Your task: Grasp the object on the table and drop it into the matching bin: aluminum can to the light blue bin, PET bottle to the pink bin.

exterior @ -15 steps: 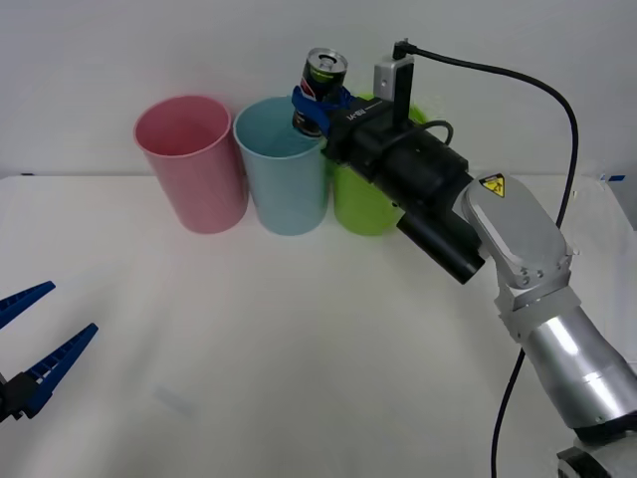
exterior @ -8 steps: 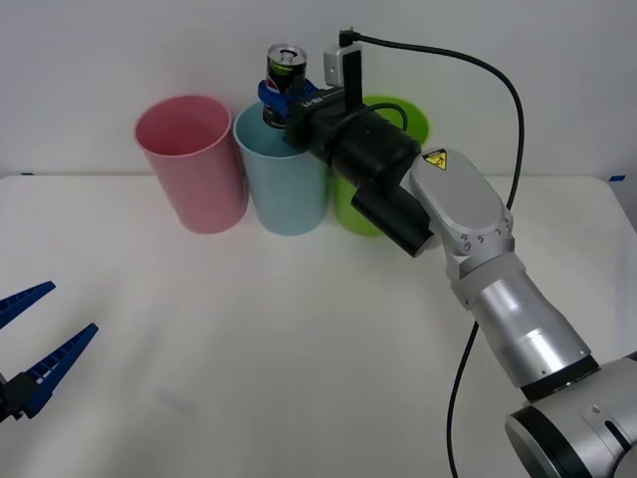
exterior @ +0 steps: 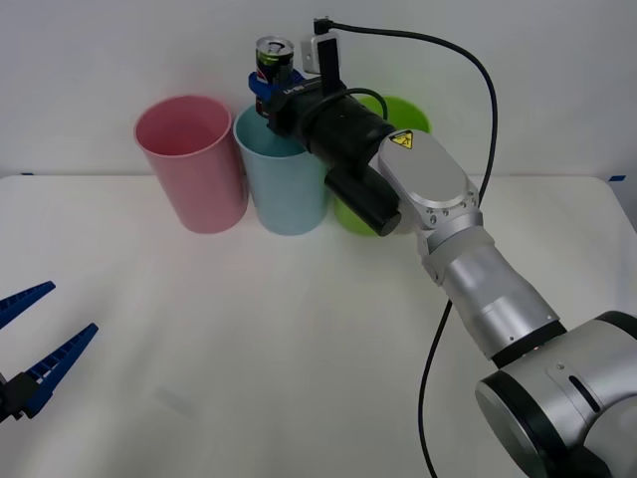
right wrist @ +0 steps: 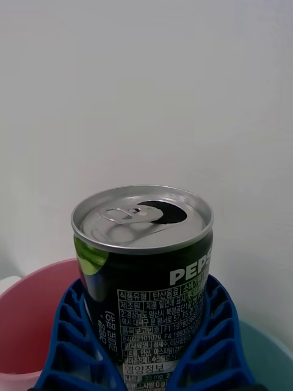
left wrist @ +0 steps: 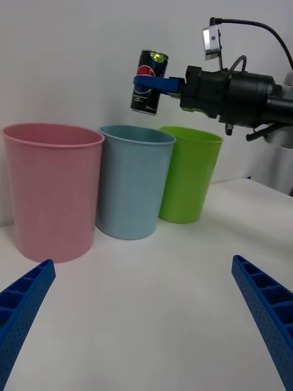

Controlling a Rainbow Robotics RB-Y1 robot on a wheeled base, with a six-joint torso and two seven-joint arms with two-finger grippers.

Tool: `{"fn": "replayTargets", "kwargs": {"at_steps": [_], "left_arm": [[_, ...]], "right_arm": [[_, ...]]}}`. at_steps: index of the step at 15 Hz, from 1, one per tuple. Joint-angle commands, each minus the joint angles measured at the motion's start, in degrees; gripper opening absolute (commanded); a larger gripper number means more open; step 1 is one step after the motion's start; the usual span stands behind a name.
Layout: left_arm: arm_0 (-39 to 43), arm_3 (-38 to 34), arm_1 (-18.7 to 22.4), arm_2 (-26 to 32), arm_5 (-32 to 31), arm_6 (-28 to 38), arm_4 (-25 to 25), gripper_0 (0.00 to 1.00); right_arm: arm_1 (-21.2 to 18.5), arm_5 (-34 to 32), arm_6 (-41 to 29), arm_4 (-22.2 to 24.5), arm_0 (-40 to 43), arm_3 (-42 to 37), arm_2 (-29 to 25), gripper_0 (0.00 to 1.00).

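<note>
The aluminum can [exterior: 273, 55], dark with a silver top and a green mark, hangs upright in the air with my right gripper [exterior: 267, 88] shut on its lower body. It is above the far rim of the light blue bin [exterior: 287, 179]. The left wrist view shows the can [left wrist: 148, 82] over the light blue bin [left wrist: 135, 180], clear of its rim. In the right wrist view, blue fingers [right wrist: 73, 330] clasp the can [right wrist: 143, 256] on both sides. The pink bin [exterior: 191, 164] stands just left of the blue one. My left gripper [exterior: 72, 309] waits open at the table's near left.
A lime green bin [exterior: 408, 112] stands right of the blue bin, partly behind my right arm. The three bins form a row at the back of the white table [exterior: 299, 339]. A black cable loops above the right arm.
My right arm has swung left with the can, from over the blue and green bins' shared edge to above the blue bin. The left gripper has stayed still.
</note>
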Motion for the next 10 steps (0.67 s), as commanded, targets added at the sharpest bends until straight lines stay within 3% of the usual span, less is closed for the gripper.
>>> {"fn": "replayTargets", "kwargs": {"at_steps": [1,5,6,7,8,10], "left_arm": [[0.0,0.0,0.0,0.0,0.0,0.0,0.0,1.00],[0.0,0.0,0.0,0.0,0.0,0.0,0.0,1.00],[0.0,0.0,0.0,0.0,0.0,0.0,0.0,1.00],[0.0,0.0,0.0,0.0,0.0,0.0,0.0,1.00],[0.0,0.0,0.0,0.0,0.0,0.0,0.0,1.00],[0.0,0.0,0.0,0.0,0.0,0.0,0.0,1.00]], "right_arm": [[0.4,1.3,0.3,0.1,-0.7,1.0,0.1,0.00],[0.4,1.4,0.4,0.1,-0.7,1.0,0.1,0.00],[0.4,1.5,0.6,0.1,-0.7,1.0,0.1,0.04],[0.4,1.6,0.9,0.1,-0.7,1.0,0.1,0.41],[0.4,1.6,1.0,0.1,-0.7,1.0,-0.1,1.00],[0.3,1.6,1.3,0.1,-0.7,1.0,-0.2,1.00]]}}
